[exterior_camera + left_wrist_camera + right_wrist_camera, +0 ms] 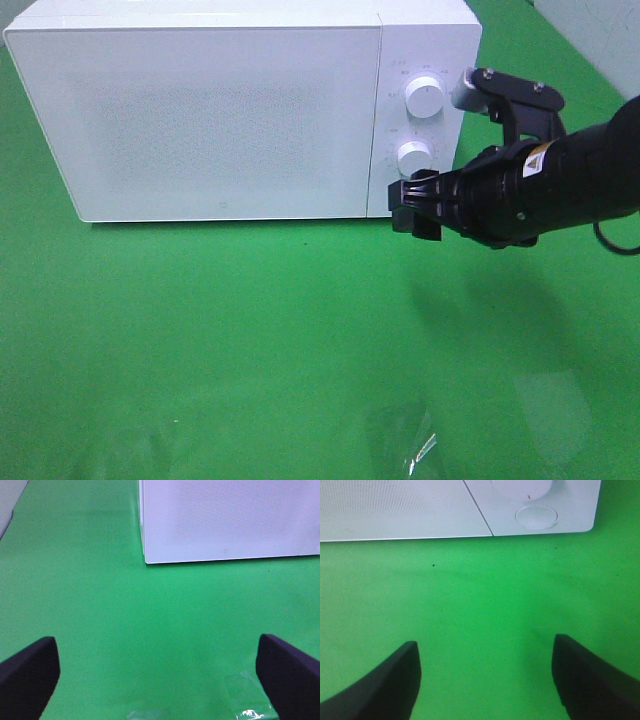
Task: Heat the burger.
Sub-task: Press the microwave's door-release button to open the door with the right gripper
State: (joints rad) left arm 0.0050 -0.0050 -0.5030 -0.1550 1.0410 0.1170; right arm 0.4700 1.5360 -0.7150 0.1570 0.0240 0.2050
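Only the left wrist view shows the left end effector [157,665], spread wide above the green worktop [100,605] with nothing in it; a patch of clear film [245,700] lies close by; the white microwave [200,110] stands behind, door closed; the burger shows in no view; print around the upper dial [425,98] and lower dial [414,157] is too small to read; the right end effector [415,205] hovers just below the lower dial, open and empty; its wrist view alone shows a round button [536,517]; the arm's yellow label [535,165] is unreadable.
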